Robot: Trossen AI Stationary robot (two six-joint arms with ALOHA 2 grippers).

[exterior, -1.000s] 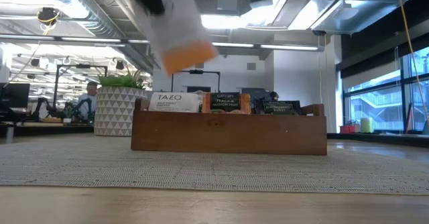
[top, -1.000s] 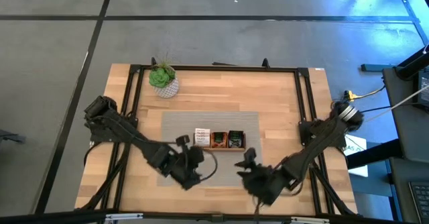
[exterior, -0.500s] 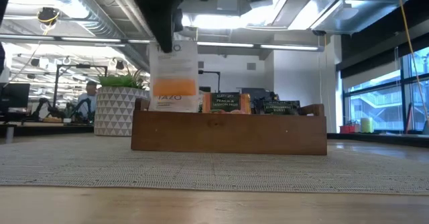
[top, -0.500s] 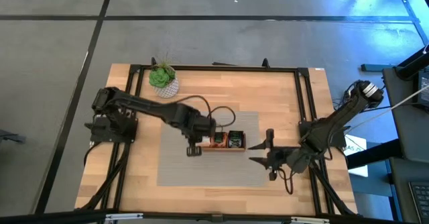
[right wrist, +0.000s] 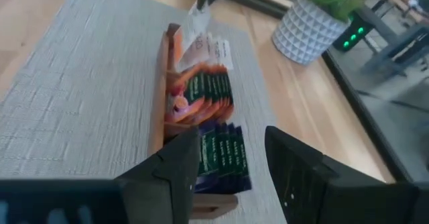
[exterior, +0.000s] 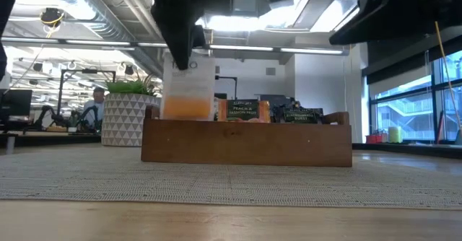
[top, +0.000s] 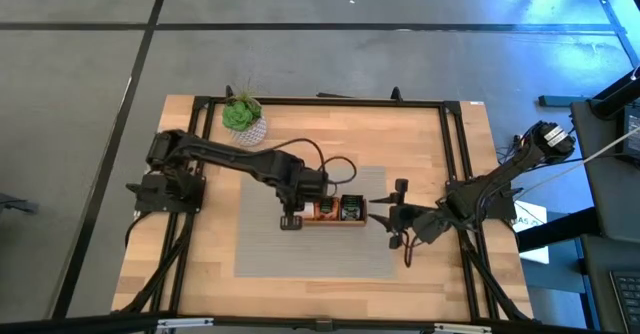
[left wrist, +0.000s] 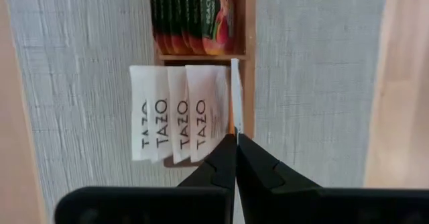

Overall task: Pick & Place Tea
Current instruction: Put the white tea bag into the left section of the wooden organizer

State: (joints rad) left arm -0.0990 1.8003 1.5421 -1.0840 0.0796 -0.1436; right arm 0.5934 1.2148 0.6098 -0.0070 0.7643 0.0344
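Tea sachet [left wrist: 235, 93] being held edge-on at the tray's white-sachet compartment, pinched by the left gripper [left wrist: 236, 140].

Left gripper is clamping fully shut on the sachet's upper edge, so the sachet is hanging directly below the fingertips, its lower part dipping into the end compartment of the wooden tray [exterior: 245, 143], just beside the outer wall and next to the stacked white sachets [left wrist: 177, 113]. Risk: the sachet is riding very near the tray wall, so a slight sideways drift is likely to catch it on the rim or drop it outside onto the grey mat [top: 330, 254]; an early release is likely to leave it leaning. Right gripper [top: 392, 214] is waiting part-open and empty beside the tray's other end.
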